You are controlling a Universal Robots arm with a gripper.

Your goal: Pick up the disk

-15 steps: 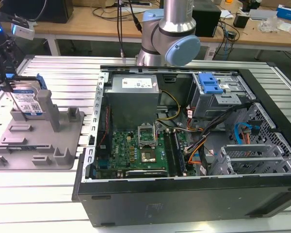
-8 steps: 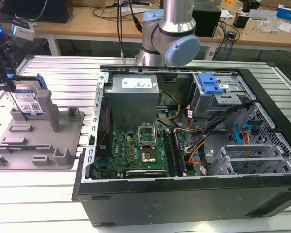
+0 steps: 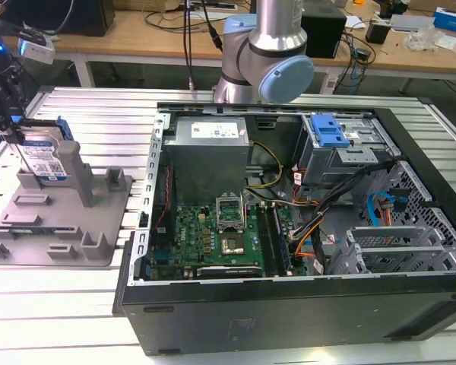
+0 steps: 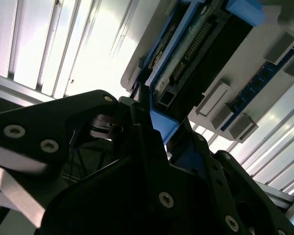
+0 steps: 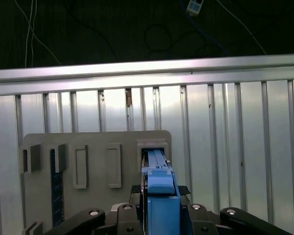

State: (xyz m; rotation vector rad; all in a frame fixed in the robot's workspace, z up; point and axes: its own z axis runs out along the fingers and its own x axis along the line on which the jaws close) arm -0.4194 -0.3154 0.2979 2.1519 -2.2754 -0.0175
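In the exterior view, the disk (image 3: pixel 44 158) stands on edge in the grey fixture (image 3: pixel 61 228) at the left, its white-and-blue label facing the camera. My gripper (image 3: pixel 19 131) sits over the disk's top edge. In the first wrist view the disk's blue side rail (image 5: pixel 159 205) lies between my fingers (image 5: pixel 137 190), which press against both of its sides above the fixture (image 5: pixel 95 147). The second wrist view shows the disk (image 4: pixel 196 44) end-on, with my gripper (image 4: pixel 149 115) closed on its blue rail.
An open computer case (image 3: pixel 289 198) fills the middle and the exterior view's right, with a blue-handled drive cage (image 3: pixel 330 133) inside. The arm's body (image 3: pixel 266 53) rises behind the case. Everything rests on a slatted aluminium table (image 3: pixel 61 304). A wooden bench with cables runs behind.
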